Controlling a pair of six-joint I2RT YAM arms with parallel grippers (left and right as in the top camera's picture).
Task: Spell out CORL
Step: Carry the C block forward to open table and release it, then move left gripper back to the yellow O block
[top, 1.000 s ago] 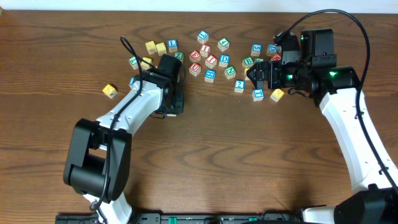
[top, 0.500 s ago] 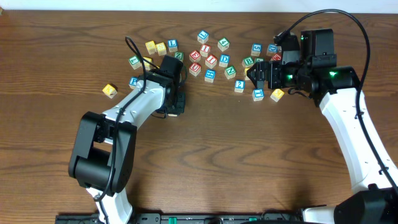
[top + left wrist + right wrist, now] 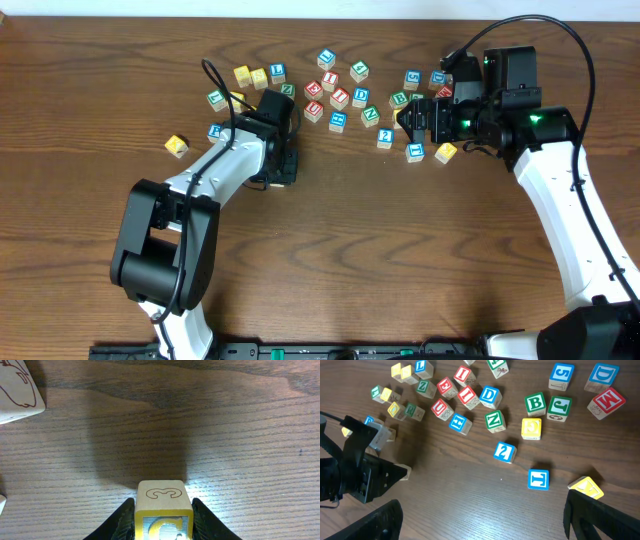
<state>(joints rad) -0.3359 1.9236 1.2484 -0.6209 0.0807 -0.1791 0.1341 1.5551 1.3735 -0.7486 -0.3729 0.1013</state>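
Observation:
A wooden cube with a yellow C [image 3: 161, 510] on its near face and a 3 on top rests on the table. My left gripper [image 3: 163, 502] is shut on it, one black finger against each side. From overhead the left gripper [image 3: 283, 167] covers that cube, below the left cluster of cubes. A blue L cube [image 3: 423, 366] lies at the left of the scatter, also seen from overhead as the L cube [image 3: 278, 72]. A yellow cube [image 3: 531, 428] lies by the green B. My right gripper [image 3: 482, 507] hangs open over bare wood, holding nothing.
Several lettered cubes are scattered along the back of the table [image 3: 340, 250], with red-lettered ones [image 3: 322, 88] in the middle. A lone yellow cube [image 3: 177, 146] lies at the left. A blue cube [image 3: 538, 480] and a yellow one [image 3: 586, 487] lie near my right gripper's fingers.
The left arm's lower links swung slightly right while its gripper stayed in place on the cube. The right arm has not moved.

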